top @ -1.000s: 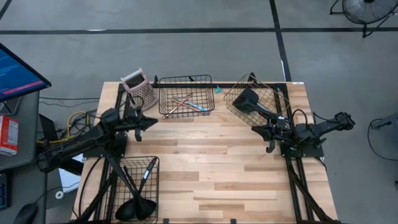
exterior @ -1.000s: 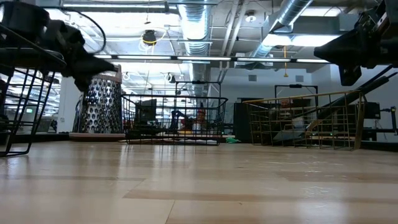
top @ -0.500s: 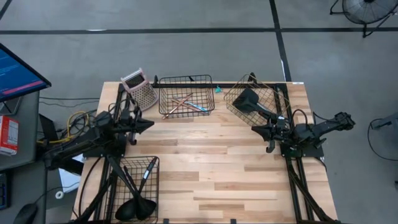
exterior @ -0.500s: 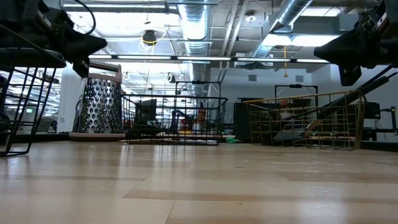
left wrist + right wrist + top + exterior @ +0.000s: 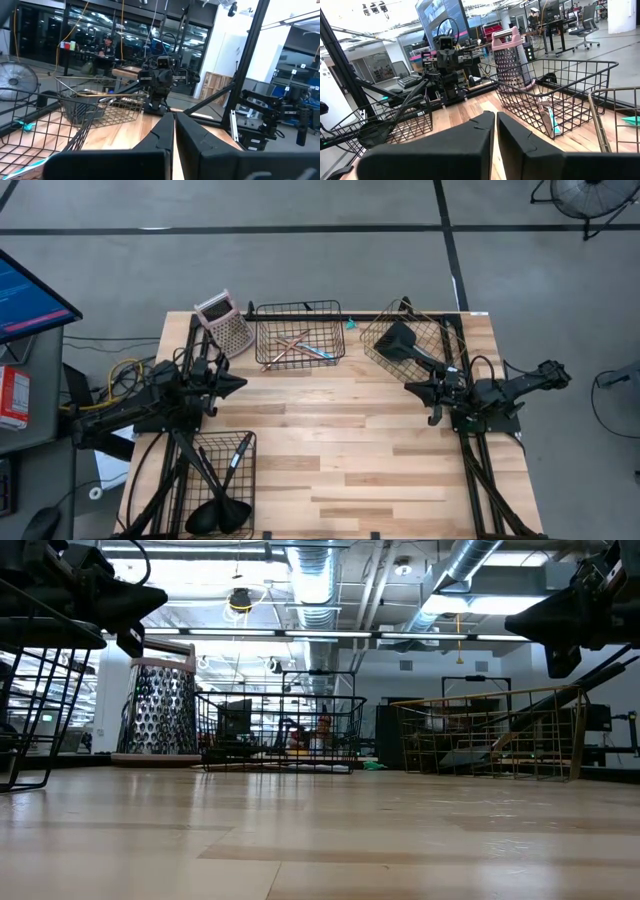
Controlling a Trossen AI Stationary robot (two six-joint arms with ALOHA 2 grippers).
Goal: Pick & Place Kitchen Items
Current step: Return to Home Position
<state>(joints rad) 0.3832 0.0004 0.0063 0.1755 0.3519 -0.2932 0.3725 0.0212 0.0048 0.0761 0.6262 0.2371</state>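
Clock read on the high view, 12 at the table's far edge.

Noting two copper-coloured pieces lying crossed in the far black wire basket at 12, one long axis running 8-to-2, the other 10-to-4. Logging the silver-teal piece beside them in the same basket, running 10-to-4.

Seeing a black spatula in the copper wire basket at 1–2, hard against the far right corner, blade toward 10, handle toward 4 and passing over the basket's rim.

Recording black ladles in the near black wire basket at 7, by the near left corner, bowls toward 6, handles leaning toward 12–1.

Marking wide bare wood across the middle of the table and down to the 6 edge.

Noting a grater standing at 11, just beside the far black basket.

Finding the left gripper hanging at 9 above the wood, tips pointing toward 3, fingers pressed together on nothing. Finding the right gripper hanging at 3, tips pointing toward 9, just on the 6 side of the copper basket near the spatula handle, fingers likewise pressed together and holding nothing.
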